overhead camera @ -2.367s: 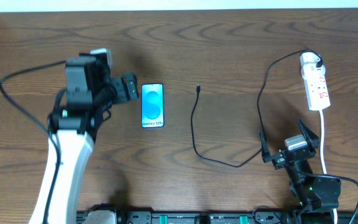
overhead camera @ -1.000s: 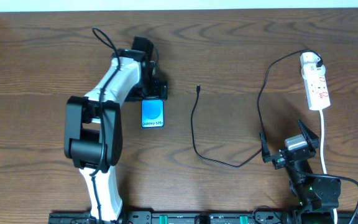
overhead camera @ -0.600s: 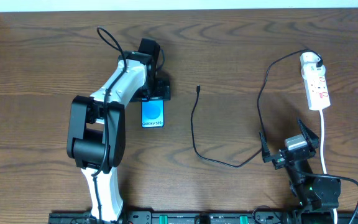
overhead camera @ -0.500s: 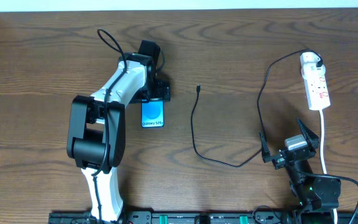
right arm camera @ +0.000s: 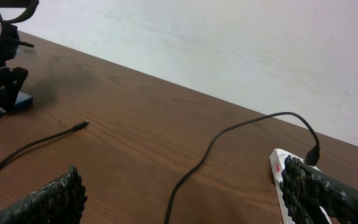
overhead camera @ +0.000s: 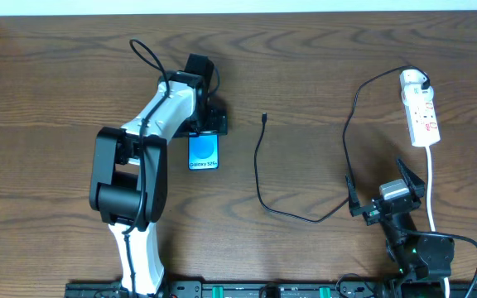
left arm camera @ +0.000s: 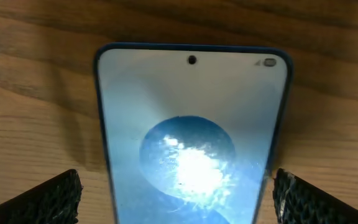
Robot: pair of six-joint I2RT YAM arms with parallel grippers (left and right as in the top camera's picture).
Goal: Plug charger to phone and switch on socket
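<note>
The phone (overhead camera: 204,152) lies flat left of centre, blue screen up, its text band at the near end. My left gripper (overhead camera: 209,124) hangs over the phone's far end, open. In the left wrist view the phone (left arm camera: 191,130) fills the middle of the frame and the left gripper (left arm camera: 176,202) straddles it, both fingers (left arm camera: 48,199) standing clear of its edges. The charger (overhead camera: 259,178) snakes across the table, its connector tip (overhead camera: 264,117) lying loose right of the phone, its plug (overhead camera: 421,81) in the socket (overhead camera: 420,116) at far right. My right gripper (overhead camera: 378,180) rests open and empty at the near right, as the right wrist view (right arm camera: 185,199) confirms.
The socket's thick white cord (overhead camera: 431,186) runs toward the near edge, close past the right gripper. The left arm's own black cable (overhead camera: 143,54) loops above its wrist. A pale wall (right arm camera: 229,43) borders the table's far edge.
The left arm swung from the phone's left side to over its far end, then settled and held still. The right arm, cable and phone have not moved.
</note>
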